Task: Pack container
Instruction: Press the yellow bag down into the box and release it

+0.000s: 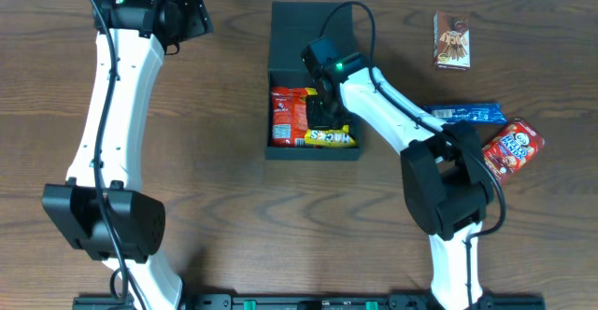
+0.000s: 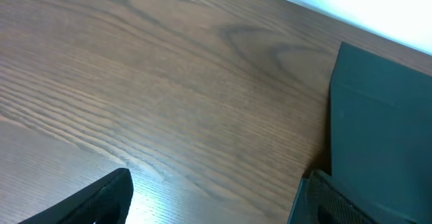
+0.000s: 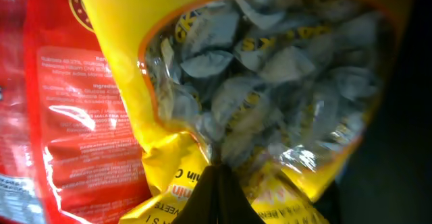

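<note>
Fine print headed "Ingredients" on the red packet [image 3: 67,116]; only broken letters on the yellow bag [image 3: 270,82]

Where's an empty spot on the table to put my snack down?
Bare wood lies between the left arm and the container, and below the container between both arms' bases. It is crowded on the right arm's outer side, where a brown packet, a blue packet and a red-and-brown packet lie.
</note>
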Robot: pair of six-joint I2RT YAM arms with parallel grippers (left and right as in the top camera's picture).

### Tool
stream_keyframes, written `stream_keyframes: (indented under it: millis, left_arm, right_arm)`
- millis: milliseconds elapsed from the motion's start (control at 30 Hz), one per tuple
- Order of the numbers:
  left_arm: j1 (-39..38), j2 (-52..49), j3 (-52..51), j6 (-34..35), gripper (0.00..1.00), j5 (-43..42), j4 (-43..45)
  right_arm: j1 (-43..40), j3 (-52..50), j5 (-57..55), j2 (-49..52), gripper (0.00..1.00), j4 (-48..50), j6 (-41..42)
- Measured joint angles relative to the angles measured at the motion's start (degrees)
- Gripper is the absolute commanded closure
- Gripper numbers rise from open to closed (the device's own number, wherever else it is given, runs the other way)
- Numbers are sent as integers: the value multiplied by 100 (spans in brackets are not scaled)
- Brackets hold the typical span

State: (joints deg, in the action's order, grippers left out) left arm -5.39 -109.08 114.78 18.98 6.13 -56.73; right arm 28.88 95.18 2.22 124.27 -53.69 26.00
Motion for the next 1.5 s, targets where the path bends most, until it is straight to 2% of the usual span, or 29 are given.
stream_keyframes:
  millis: [300, 567, 1167, 1333, 1500]
  left_arm:
    - [0, 0, 0, 0, 17, -4, -190]
    - [0, 0, 0, 0, 17, -13, -229]
    - [0, 0, 0, -2, 17, -15, -234]
    - [0, 0, 0, -2, 17, -15, -234]
    - [0, 0, 0, -2, 17, -17, -234]
  right_arm:
    - [-68, 160, 105, -31, 99, 90, -354]
    - [-291, 382, -225, -455, 98, 470, -396]
    - [-212, 365, -284, 350, 98, 1088, -396]
    - [-208, 387, -358, 352, 99, 988, -396]
    - [-227, 619, -452, 216, 99, 487, -400]
